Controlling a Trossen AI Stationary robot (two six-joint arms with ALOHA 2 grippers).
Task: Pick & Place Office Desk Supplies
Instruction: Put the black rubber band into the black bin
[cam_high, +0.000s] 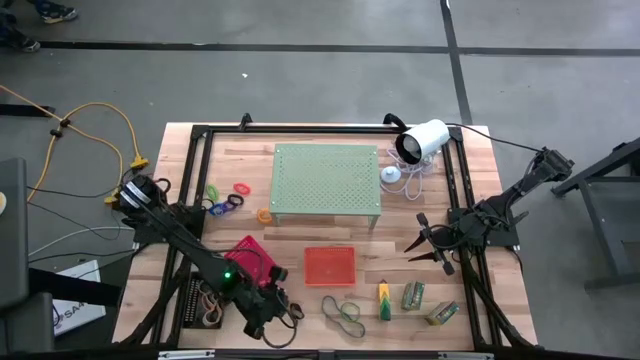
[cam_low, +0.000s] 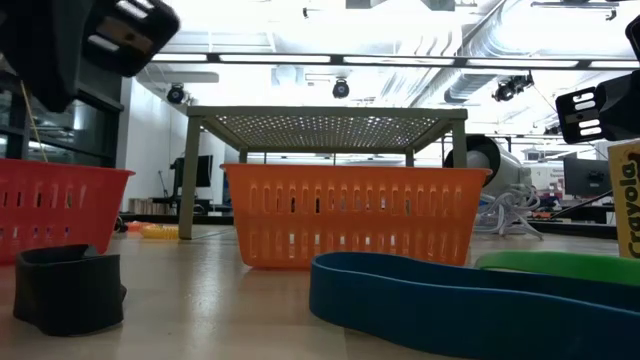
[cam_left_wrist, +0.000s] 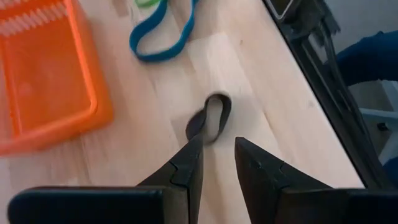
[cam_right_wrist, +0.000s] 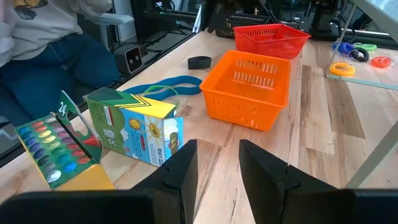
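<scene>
Just ahead of the left gripper (cam_left_wrist: 217, 158), its fingers parted and empty, a black band loop (cam_left_wrist: 209, 118) is seen lying flat, long axis pointing away.

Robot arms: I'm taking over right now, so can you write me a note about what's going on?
Left pincer: open, empty, just above the black band beside the orange tray.
Right pincer: open, empty, hovering above the table's right side.
Blue band, crayon boxes and the rings lie loose on the table.
Done: the orange tray looks empty.
Left: nearly everything.
</scene>
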